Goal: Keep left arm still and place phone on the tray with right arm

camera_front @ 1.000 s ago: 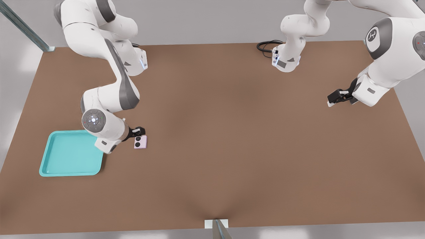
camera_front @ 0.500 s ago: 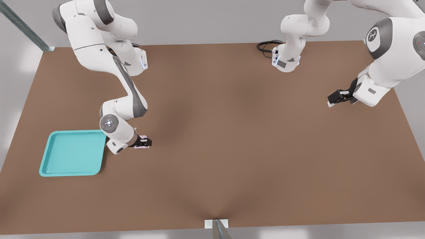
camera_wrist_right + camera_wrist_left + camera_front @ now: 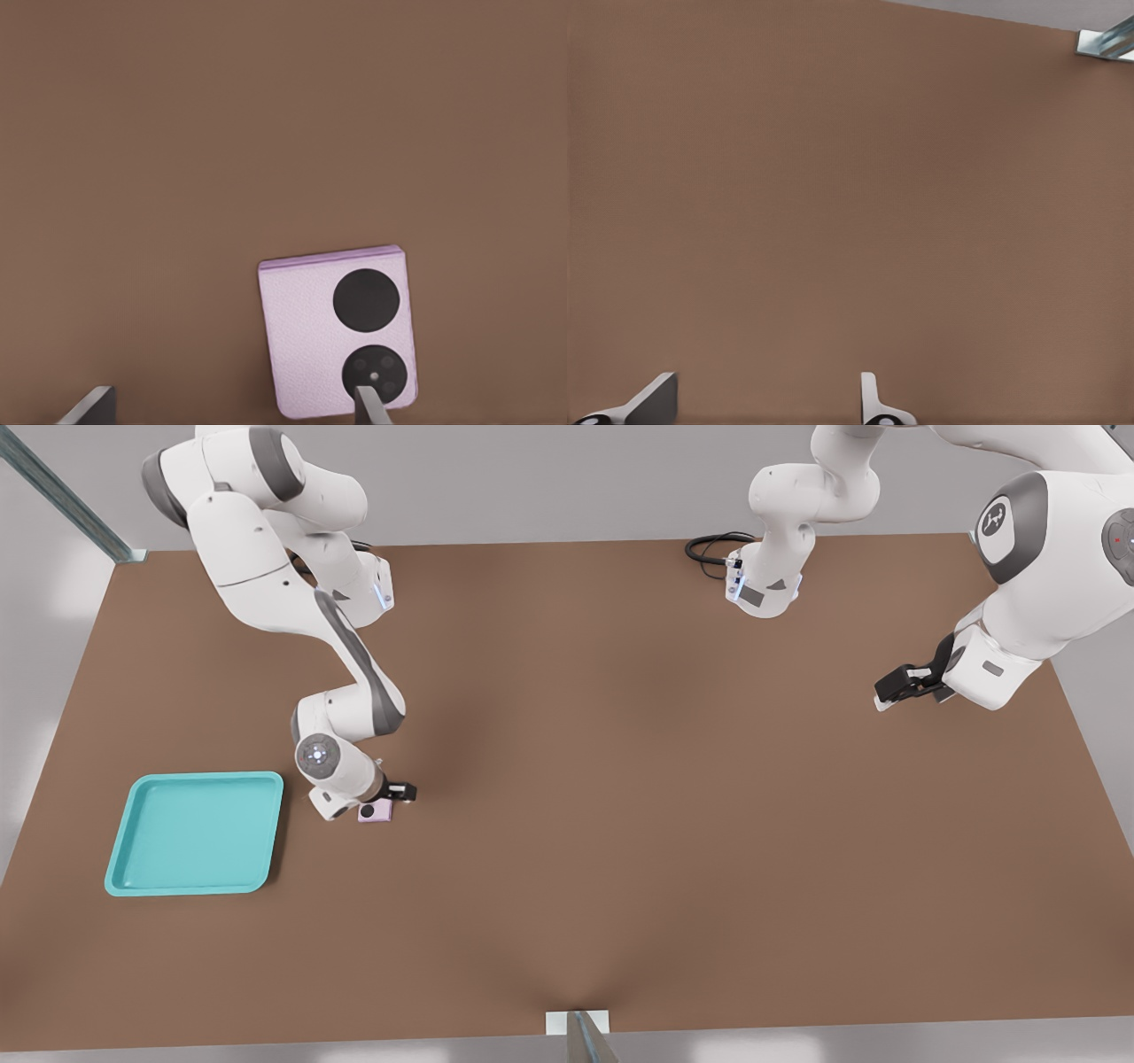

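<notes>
The pale pink-lilac phone (image 3: 376,812) lies flat on the brown table, lenses up, a short way to the front view's right of the turquoise tray (image 3: 177,833). My right arm's gripper (image 3: 403,792) hangs low just above the phone's far right corner. In the right wrist view the phone (image 3: 337,332) shows whole, and the gripper (image 3: 230,409) stands open. One fingertip (image 3: 370,405) overlaps the phone's lower lens; the other fingertip (image 3: 89,407) is well off to the side over bare table. Nothing is held. The tray holds nothing.
A black cable (image 3: 713,545) coils at the table's back edge by the other arm's base (image 3: 762,589). A metal post (image 3: 580,1032) stands at the front edge. Brown tabletop (image 3: 620,824) stretches to the front view's right of the phone.
My right arm's wrist has swung toward the front view's right, off the tray's corner, and come down low by the phone. The phone has stayed put on the table.
</notes>
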Action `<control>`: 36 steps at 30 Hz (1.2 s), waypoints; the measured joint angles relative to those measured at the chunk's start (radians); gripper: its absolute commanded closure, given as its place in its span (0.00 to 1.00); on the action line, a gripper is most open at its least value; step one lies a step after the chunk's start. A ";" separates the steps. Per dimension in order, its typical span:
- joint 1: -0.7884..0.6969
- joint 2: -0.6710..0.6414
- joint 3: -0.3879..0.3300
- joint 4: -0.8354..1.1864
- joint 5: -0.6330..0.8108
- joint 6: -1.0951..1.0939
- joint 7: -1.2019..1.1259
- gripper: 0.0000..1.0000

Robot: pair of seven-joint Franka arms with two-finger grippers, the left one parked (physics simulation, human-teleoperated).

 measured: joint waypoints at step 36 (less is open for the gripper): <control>-0.049 0.070 0.000 -0.002 -0.023 0.086 -0.006 0.00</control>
